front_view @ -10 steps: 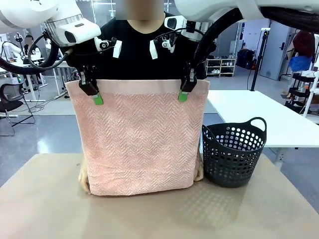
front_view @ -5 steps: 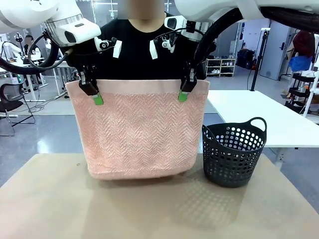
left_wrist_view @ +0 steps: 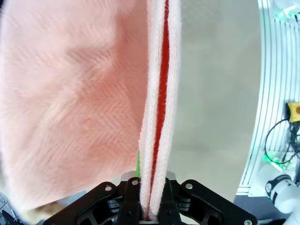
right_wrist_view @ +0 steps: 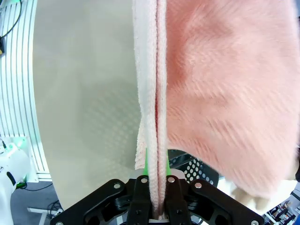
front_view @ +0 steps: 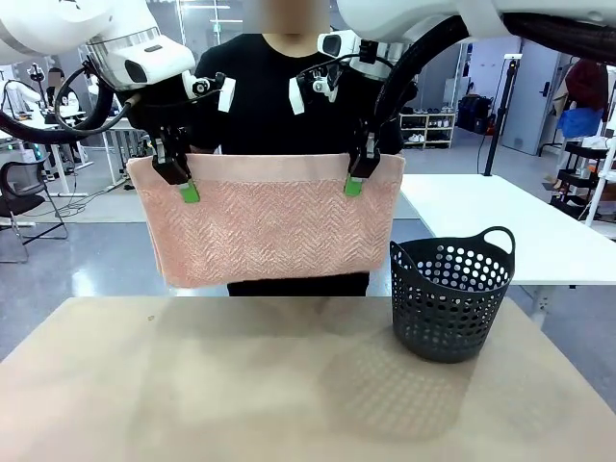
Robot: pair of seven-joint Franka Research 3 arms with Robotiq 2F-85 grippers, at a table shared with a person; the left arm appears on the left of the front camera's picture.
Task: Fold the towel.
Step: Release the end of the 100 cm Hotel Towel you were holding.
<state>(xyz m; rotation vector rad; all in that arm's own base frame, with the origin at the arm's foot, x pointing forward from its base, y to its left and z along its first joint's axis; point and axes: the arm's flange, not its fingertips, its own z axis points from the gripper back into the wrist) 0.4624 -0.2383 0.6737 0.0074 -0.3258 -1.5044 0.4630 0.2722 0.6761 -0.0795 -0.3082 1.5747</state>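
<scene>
Above the table point(front_view: 289, 395), left end effector point(front_view: 183, 183) and right end effector point(front_view: 355, 177) grip the towel point(front_view: 269, 231).

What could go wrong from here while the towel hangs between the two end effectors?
1. The left end effector and right end effector each pinch the towel by a narrow bit of its top band, so a layer could slip free.
2. Its right edge hangs near the basket; lowering it could snag the rim.
3. A person stands close behind it, so a forward swing might brush them.
</scene>
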